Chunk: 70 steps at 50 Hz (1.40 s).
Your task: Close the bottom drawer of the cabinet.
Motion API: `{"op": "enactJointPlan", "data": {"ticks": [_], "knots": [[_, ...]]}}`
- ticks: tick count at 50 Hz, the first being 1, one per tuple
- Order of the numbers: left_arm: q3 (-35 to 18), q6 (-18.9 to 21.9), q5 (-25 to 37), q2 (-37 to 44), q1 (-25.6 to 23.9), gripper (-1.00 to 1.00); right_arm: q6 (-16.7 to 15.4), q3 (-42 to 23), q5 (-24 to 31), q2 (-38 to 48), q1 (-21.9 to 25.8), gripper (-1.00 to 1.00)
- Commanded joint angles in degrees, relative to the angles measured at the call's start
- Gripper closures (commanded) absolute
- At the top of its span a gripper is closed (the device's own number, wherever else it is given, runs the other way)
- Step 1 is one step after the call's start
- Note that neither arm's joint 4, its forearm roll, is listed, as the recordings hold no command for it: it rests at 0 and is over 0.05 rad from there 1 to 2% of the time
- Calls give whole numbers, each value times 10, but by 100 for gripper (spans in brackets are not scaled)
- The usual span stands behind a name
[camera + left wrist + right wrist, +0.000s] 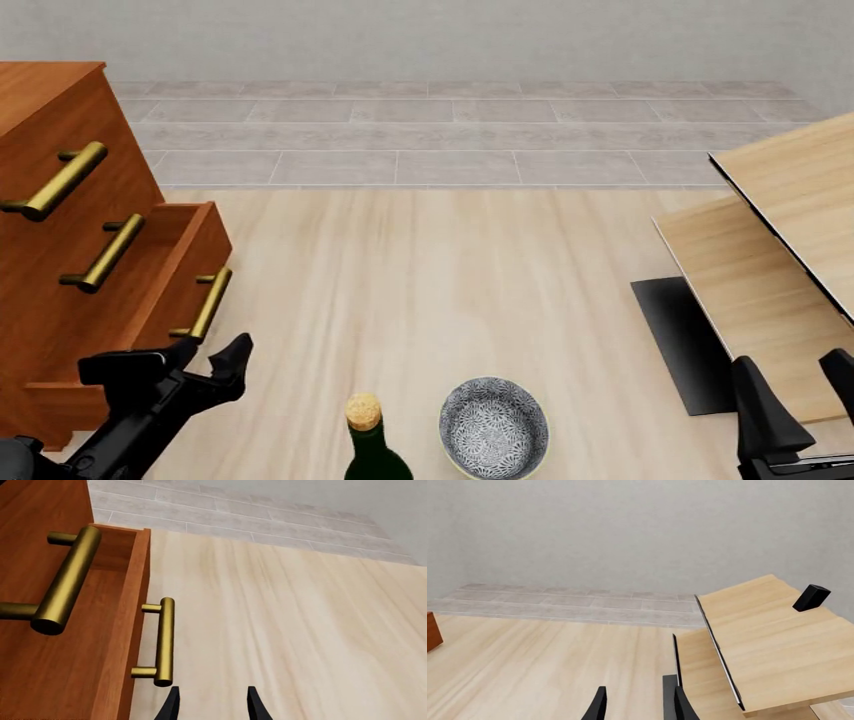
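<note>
The reddish-brown cabinet (54, 110) stands at the left, its three drawers each with a brass bar handle. The bottom drawer (187, 250) is pulled out past the two above it. In the left wrist view its front panel (137, 630) shows edge-on, with the brass handle (163, 640) on it. My left gripper (214, 350) is open just short of that handle's near end, touching nothing, and its black fingertips (172, 706) show in the left wrist view. My right gripper (790, 365) is open and empty at the far right, away from the cabinet.
A corked dark bottle (363, 440) and a patterned bowl (494, 425) sit near the front edge between the arms. Pale wooden boards (787, 230) and a black slab (681, 340) lie at the right, by the right gripper. The middle drawer's handle (67, 580) juts out above.
</note>
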Motion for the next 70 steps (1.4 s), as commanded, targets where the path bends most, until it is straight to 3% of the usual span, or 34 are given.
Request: {"op": "enactJointPlan", "data": {"ticks": [1,70], "knots": [[-6,2,0,20,26,-100,0,1,-1,0,0,-100],[-8,48,0,24,107,-100,0,0,0,0,5,-100]]}}
